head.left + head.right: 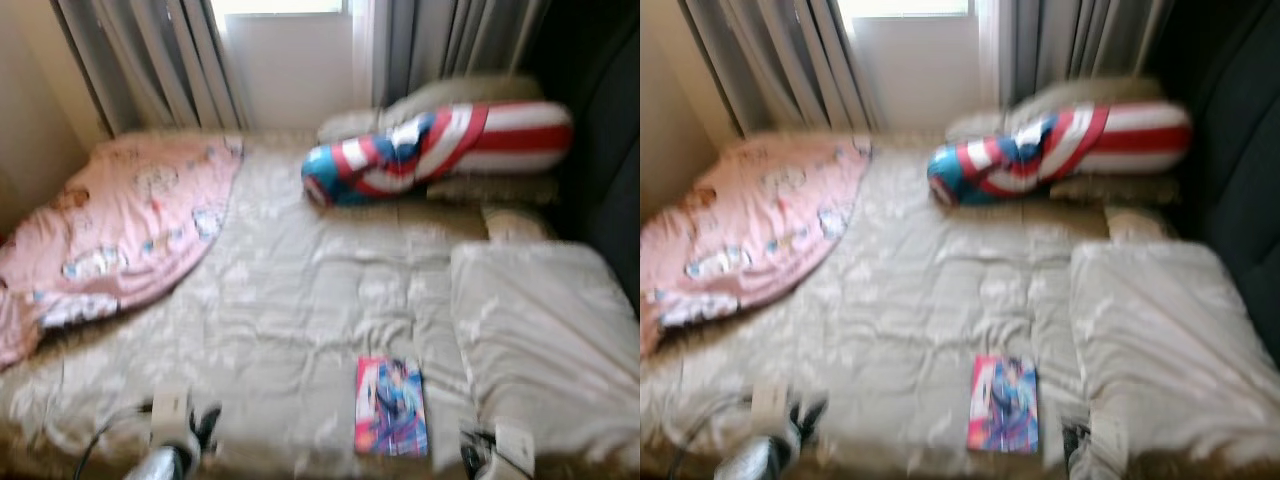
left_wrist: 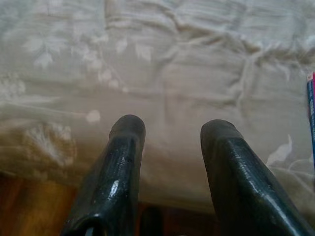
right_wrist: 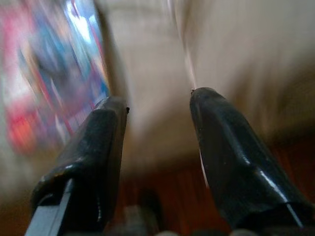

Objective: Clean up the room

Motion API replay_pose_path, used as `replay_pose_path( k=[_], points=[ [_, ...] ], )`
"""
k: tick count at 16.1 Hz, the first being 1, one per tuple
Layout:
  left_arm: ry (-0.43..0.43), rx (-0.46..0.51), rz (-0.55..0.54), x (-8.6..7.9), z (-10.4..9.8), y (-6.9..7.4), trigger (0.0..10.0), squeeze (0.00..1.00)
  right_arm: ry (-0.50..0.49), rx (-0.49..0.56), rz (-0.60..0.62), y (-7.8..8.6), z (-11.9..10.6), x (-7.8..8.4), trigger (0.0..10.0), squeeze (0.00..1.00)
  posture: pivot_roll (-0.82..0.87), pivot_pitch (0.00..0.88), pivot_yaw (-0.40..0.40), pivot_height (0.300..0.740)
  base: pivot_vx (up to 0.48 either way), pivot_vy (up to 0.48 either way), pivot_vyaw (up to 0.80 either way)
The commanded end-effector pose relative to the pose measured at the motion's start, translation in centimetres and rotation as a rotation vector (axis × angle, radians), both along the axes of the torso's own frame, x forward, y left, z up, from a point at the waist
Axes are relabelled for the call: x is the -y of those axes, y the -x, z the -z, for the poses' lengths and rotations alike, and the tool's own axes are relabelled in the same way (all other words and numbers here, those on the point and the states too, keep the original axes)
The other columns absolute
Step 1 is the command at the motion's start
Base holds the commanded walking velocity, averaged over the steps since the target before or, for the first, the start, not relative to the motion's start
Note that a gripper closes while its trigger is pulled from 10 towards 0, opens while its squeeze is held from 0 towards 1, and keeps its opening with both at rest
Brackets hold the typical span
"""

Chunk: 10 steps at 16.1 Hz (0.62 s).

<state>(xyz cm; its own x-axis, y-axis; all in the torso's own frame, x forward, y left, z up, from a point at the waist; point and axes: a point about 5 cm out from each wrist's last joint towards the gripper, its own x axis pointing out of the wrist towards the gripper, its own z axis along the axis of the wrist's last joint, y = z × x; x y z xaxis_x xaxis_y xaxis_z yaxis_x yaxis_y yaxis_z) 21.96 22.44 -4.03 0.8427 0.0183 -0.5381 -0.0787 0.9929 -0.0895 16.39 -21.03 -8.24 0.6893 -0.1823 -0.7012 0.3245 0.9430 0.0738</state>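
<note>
A colourful comic book (image 1: 391, 407) lies flat near the front edge of a bed with a beige quilt (image 1: 300, 300). My right gripper (image 3: 157, 105) is open just to the book's right at the bed's front edge, with the blurred book cover (image 3: 49, 73) beside its fingers. My left gripper (image 2: 172, 125) is open over the quilt near the front left, nothing between its fingers; the book's edge (image 2: 311, 108) shows at the side. A pink printed blanket (image 1: 120, 225) is bunched at the left. A red, white and blue bolster (image 1: 440, 145) lies at the head.
Beige pillows (image 1: 450, 100) sit behind the bolster, and a folded beige cover (image 1: 540, 330) lies on the bed's right side. Grey curtains (image 1: 150, 60) and a window are behind the bed. A dark wall or panel (image 1: 610, 150) stands at the right.
</note>
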Motion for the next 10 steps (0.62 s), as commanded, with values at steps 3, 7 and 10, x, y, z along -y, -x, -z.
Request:
replay_pose_path(
  k=[3,7,10],
  points=[
    [-0.015,0.217,-0.001,-0.4,-3.7,-4.2,10.0,0.0,0.05,0.234,-0.013,-5.7,-3.6,0.8,10.0,0.0,0.0,0.0,0.021,0.74,0.0,0.0,0.0],
    [-0.003,0.066,-0.027,-0.9,-1.3,-2.0,10.0,0.0,0.048,0.162,-0.033,-5.4,-3.1,1.1,10.0,0.0,-0.01,0.0,0.017,0.74,0.0,0.0,0.0],
    [-0.015,-0.101,-0.033,-0.9,1.4,1.2,10.0,0.0,0.016,0.018,-0.073,-3.0,-1.2,0.0,10.0,0.0,-0.01,0.0,0.013,0.74,0.0,0.0,0.0]
  ],
)
